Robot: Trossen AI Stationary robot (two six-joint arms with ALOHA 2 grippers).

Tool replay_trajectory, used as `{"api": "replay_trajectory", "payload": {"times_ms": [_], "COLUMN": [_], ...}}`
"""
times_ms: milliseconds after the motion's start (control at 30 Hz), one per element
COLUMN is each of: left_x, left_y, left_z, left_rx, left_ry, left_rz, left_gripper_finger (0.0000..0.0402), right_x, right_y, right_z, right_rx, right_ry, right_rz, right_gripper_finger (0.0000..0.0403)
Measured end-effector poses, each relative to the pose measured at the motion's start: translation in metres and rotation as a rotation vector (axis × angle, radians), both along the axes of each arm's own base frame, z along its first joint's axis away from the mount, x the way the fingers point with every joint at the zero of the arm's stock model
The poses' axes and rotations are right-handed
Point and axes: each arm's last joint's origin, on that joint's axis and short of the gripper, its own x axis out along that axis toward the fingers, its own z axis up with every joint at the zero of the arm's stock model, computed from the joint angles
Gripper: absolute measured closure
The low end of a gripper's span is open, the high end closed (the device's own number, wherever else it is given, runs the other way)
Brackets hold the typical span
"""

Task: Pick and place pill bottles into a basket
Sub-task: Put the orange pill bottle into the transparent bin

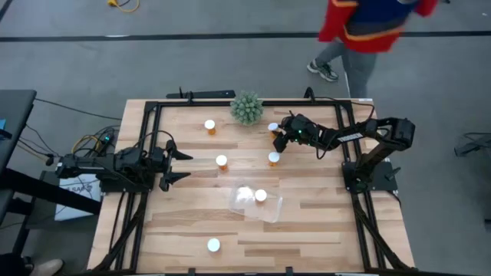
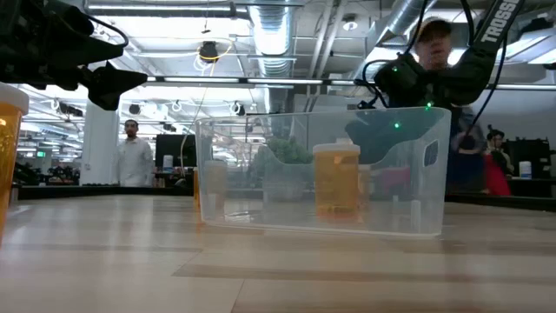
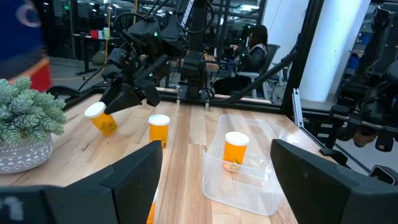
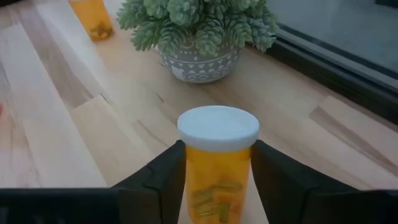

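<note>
My right gripper (image 1: 278,138) is at the table's far right, next to the green plant (image 1: 246,108), shut on an orange pill bottle with a white cap (image 4: 217,127). The clear tray (image 1: 265,207) stands at mid-table with one bottle (image 1: 261,196) upright on its floor. Three more bottles stand upright on the wood: one far left (image 1: 209,126), one at the middle (image 1: 222,162), and one just near of my right gripper (image 1: 274,159). Another stands near the front edge (image 1: 213,245). My left gripper (image 1: 175,165) is open and empty at the left. My right gripper pinches the bottle's orange body (image 4: 214,180) just below the cap, one finger (image 4: 158,180) on each side. The fingers come slanting down from the table's right. In the left wrist view the bottle (image 3: 102,119) is tilted; whether its base touches the wood I cannot tell.
The potted plant (image 4: 199,31) stands close beyond the held bottle. A black metal frame (image 1: 153,107) runs around the tabletop. A person (image 1: 360,31) walks beyond the far edge. Bare wood lies between the tray and my left gripper.
</note>
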Motion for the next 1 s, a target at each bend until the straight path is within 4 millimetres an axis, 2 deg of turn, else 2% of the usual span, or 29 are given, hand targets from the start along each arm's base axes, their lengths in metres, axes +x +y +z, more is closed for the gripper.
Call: {"api": "replay_trajectory", "payload": {"times_ms": [667,1000], "left_x": [0.0,0.0], "left_y": [0.0,0.0], "left_z": [0.0,0.0], "left_rx": [-0.001,-0.002], "left_ry": [0.0,0.0], "left_rz": [0.0,0.0], "left_gripper_finger": [0.0111,0.0111], "right_x": [0.007,0.022], "right_y": [0.003,0.005], "right_z": [0.004,0.02], "right_rx": [0.014,-0.019], "right_ry": [0.012,-0.032], "right_rz": [0.046,0.101], "right_gripper_finger": [0.0252,0.0257]}}
